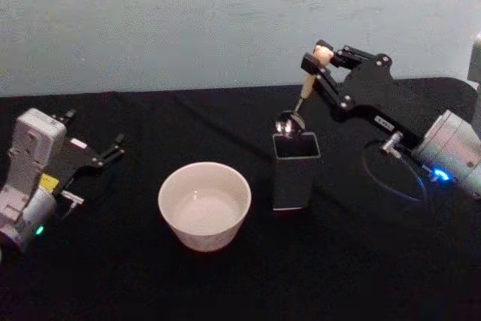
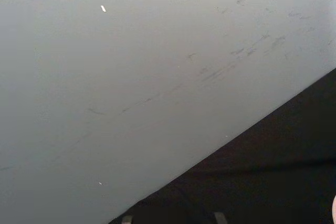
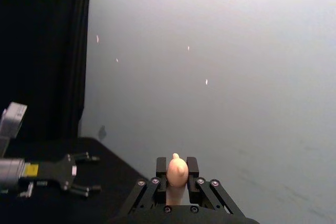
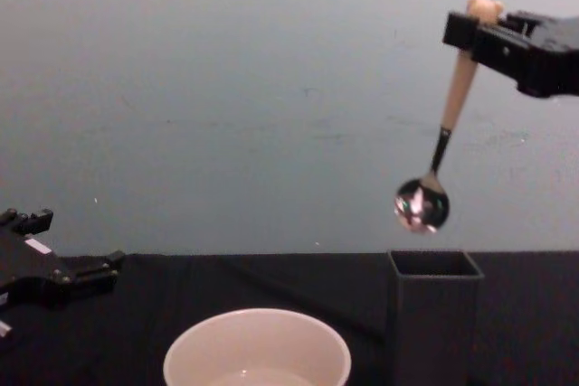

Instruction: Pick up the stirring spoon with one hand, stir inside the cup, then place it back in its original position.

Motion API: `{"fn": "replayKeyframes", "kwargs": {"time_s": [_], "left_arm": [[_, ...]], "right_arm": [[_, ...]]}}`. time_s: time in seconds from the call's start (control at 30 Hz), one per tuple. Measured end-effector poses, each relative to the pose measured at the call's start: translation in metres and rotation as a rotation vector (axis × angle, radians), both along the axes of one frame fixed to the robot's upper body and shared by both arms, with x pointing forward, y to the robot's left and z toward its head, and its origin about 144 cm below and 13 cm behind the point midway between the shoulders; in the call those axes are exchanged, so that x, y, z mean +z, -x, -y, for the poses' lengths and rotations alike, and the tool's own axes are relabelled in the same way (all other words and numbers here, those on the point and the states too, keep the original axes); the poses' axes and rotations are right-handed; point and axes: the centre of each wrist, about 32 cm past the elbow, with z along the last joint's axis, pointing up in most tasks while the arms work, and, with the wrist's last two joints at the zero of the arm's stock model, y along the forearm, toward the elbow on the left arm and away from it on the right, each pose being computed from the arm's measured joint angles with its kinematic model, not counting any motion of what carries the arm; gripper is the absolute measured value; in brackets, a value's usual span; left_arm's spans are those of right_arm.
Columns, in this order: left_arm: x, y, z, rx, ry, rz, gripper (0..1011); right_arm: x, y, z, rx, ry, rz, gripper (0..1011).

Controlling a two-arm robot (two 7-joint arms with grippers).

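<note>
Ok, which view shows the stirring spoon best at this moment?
The chest view: the whole stirring spoon shows side-on, bear head to bowl, hanging from the right gripper above the holder. The head view foreshortens it; the right wrist view catches its bear head between the fingers.

Table covered in black cloth (image 1: 361, 261), set against a pale wall (image 1: 188, 20). Standing directly on it: a wide round cream-white cup (image 1: 204, 207), mouth upward, and, near on its right but apart, a tall dark grey square-section holder box (image 1: 295, 171), upright.
</note>
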Motion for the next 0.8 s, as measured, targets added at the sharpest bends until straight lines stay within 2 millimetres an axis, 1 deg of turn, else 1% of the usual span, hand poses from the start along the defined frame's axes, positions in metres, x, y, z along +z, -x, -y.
{"fn": "replayKeyframes", "kwargs": {"time_s": [0.3,0.8], "left_arm": [[0.000,0.000,0.000,0.000,0.000,0.000,1001],[0.000,0.000,0.000,0.000,0.000,0.000,1001]], "right_arm": [[-0.006,0.003,0.009,-0.015,0.038,-0.062,224],[-0.028,-0.004,0.003,-0.041,0.061,-0.143,224]]}}
